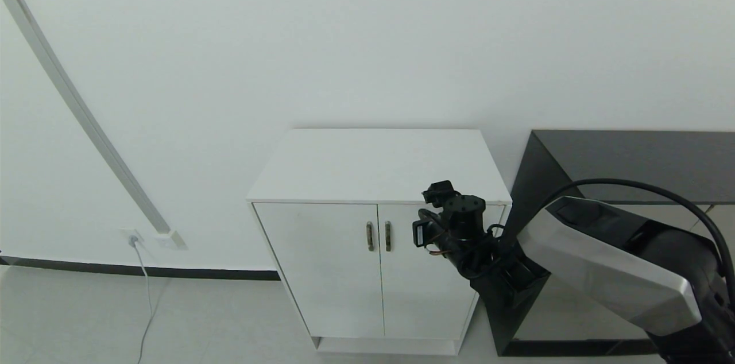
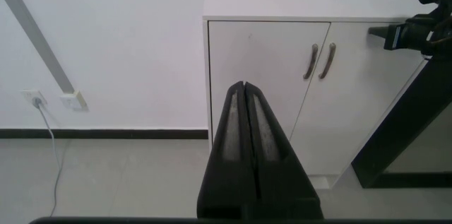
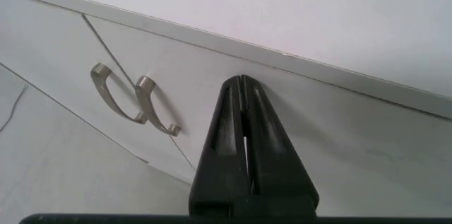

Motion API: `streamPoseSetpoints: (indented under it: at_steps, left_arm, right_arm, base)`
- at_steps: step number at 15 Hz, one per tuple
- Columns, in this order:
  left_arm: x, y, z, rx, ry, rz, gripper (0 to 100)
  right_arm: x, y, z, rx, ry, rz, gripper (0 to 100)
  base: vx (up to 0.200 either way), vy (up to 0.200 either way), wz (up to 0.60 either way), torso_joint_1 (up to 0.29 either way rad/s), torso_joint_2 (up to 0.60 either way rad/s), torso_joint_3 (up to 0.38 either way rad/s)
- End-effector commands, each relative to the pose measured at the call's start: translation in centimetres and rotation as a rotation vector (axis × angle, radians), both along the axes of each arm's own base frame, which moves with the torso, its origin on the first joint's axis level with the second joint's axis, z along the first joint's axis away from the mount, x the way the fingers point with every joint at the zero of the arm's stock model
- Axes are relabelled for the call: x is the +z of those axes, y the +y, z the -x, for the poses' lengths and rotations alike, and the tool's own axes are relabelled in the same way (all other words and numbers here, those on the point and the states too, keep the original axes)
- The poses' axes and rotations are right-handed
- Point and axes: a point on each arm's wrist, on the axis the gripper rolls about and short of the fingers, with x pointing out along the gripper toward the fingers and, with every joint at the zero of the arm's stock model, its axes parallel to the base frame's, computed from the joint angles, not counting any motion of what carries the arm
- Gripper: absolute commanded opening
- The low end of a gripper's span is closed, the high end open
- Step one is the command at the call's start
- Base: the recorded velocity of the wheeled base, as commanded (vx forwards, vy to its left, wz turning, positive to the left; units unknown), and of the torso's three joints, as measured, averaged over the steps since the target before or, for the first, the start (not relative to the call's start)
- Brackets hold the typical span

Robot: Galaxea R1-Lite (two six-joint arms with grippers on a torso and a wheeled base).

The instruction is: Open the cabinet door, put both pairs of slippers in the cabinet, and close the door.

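1. Right arm (image 1: 603, 263) is extended forward and in toward the robot's left, with the wrist (image 1: 462, 226) at its far end.
2. Right gripper (image 3: 244, 83): jaws closed against each other, tips meeting, with a thin slit showing lower down.
3. Left gripper (image 2: 244, 86): jaws closed flat together, pointing forward, well apart from the right gripper.

Cabinet (image 1: 344, 260): smooth matt white. Door handles (image 1: 370, 236): brushed metal. Dark sideboard (image 1: 631, 163), right: glossy. My right gripper (image 3: 244, 81): matt black plastic.

Pale floor (image 1: 218, 318), white cabinet (image 1: 344, 260), black unit (image 1: 620, 163) beside
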Motion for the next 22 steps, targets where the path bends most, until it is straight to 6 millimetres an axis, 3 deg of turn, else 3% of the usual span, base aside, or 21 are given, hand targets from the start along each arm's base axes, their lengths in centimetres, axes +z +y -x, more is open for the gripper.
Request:
streamPoseSetpoints:
  at_steps: [1,5,11,16,22]
  left_arm:
    - [0.0,0.0,0.0,0.000,0.000,0.001,0]
    - [0.0,0.0,0.0,0.000,0.000,0.002,0]
    - [0.0,0.0,0.0,0.002,0.000,0.002,0]
    - [0.0,0.0,0.0,0.000,0.000,0.002,0]
    - [0.0,0.0,0.0,0.000,0.000,0.002,0]
  right_arm:
    - [0.2,0.0,-0.2,-0.004,-0.009,-0.006,0]
    - [0.9,-0.2,0.5,0.002,-0.004,-0.003,0]
    - [6.1,-2.9,5.0,0.000,-0.019,-0.016,0]
    - [8.5,-7.8,9.0,-0.085,-0.043,-0.022,0]
    - [11.8,-15.1,12.2,-0.241,-0.095,-0.033,0]
  base:
    - [0.000,0.000,0.00,0.000,0.00,0.000]
    - [0.000,0.000,0.00,0.000,0.00,0.000]
    - [0.000,0.000,0.00,0.000,0.00,0.000]
    - [0.000,0.000,0.00,0.000,0.00,0.000]
    - [0.000,0.000,0.00,0.000,0.00,0.000]
